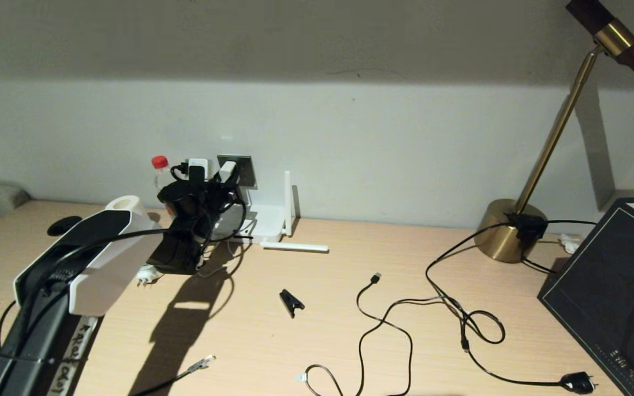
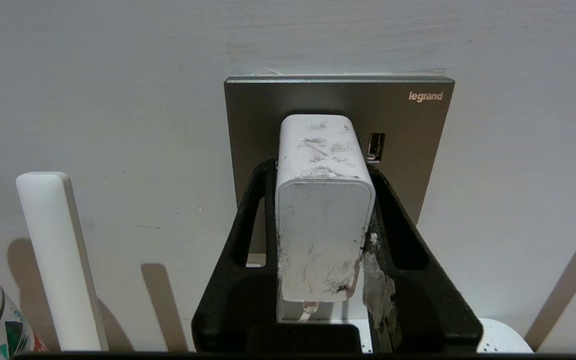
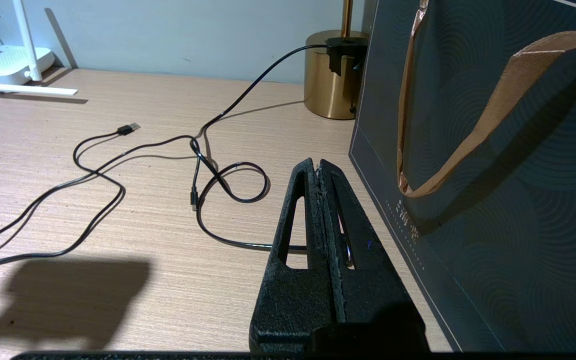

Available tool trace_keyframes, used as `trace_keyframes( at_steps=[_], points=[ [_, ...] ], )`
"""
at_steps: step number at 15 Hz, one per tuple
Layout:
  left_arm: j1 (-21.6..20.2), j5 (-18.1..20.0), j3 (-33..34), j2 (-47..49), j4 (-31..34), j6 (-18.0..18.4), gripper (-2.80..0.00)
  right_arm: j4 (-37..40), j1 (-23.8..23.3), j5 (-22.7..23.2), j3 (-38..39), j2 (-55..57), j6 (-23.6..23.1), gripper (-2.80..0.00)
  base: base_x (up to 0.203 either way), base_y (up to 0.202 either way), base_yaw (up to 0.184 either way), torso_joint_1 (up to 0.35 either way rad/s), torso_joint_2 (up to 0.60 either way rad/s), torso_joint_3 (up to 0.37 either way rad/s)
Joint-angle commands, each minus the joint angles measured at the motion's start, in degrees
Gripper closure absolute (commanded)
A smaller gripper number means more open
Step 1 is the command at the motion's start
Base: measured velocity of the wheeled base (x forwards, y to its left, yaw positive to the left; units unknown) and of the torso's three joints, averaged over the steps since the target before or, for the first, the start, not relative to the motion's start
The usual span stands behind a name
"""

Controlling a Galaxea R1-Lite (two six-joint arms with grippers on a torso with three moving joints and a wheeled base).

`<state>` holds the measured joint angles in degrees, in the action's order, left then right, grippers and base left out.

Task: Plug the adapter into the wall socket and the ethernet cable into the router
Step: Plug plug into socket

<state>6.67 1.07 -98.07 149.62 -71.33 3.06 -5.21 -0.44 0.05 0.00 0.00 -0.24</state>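
The white adapter (image 2: pixel 324 210) sits between my left gripper's (image 2: pixel 323 170) black fingers, which are shut on its sides. Its far end meets the grey wall socket (image 2: pixel 338 100); the prongs are hidden. In the head view the left gripper (image 1: pixel 223 181) is at the wall socket (image 1: pixel 245 168), above the white router (image 1: pixel 264 220). The ethernet cable's clear connector (image 1: pixel 202 363) lies on the desk near the front edge, untouched. My right gripper (image 3: pixel 318 165) hovers shut and empty over the desk beside a dark bag.
One router antenna (image 1: pixel 295 247) lies flat on the desk, another antenna (image 1: pixel 288 201) stands upright. A black clip (image 1: pixel 291 301), a USB-tipped cable (image 1: pixel 375 278) and a cable with a power plug (image 1: pixel 578 382) lie mid-desk. A brass lamp base (image 1: pixel 507 231) and a dark bag (image 1: pixel 608 286) stand at the right.
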Motion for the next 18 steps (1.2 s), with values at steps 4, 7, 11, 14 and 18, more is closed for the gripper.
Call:
trace_keyframes(
  at_steps=[4, 7, 11, 14, 18],
  points=[
    [0.03, -1.07, -2.39, 2.26, -0.30, 0.02, 0.00, -0.07, 0.00, 0.03, 2.02, 0.00, -0.02, 0.00, 0.000, 0.000, 0.000, 0.000, 0.00, 0.000],
    [0.31, -1.16, -3.35, 2.81, -0.30, 0.02, 0.00, -0.07, 0.00, 0.03, 2.02, 0.00, -0.02, 0.00, 0.000, 0.000, 0.000, 0.000, 0.00, 0.000],
    [0.98, -3.78, -6.34, 4.23, 1.09, 0.02, 0.00, -0.01, 0.00, 0.03, 2.02, 0.00, -0.02, 0.00, 0.000, 0.000, 0.000, 0.000, 0.00, 0.000],
    [1.06, -3.88, -6.35, 4.46, 1.10, 0.10, 0.00, -0.07, 0.00, 0.03, 2.02, 0.00, -0.02, 0.00, 0.000, 0.000, 0.000, 0.000, 0.00, 0.000],
    [1.24, -4.06, -6.35, 4.63, 0.84, 0.10, 0.00, 0.01, 0.00, 0.03, 2.02, 0.00, -0.02, 0.00, 0.000, 0.000, 0.000, 0.000, 0.00, 0.000]
  ],
)
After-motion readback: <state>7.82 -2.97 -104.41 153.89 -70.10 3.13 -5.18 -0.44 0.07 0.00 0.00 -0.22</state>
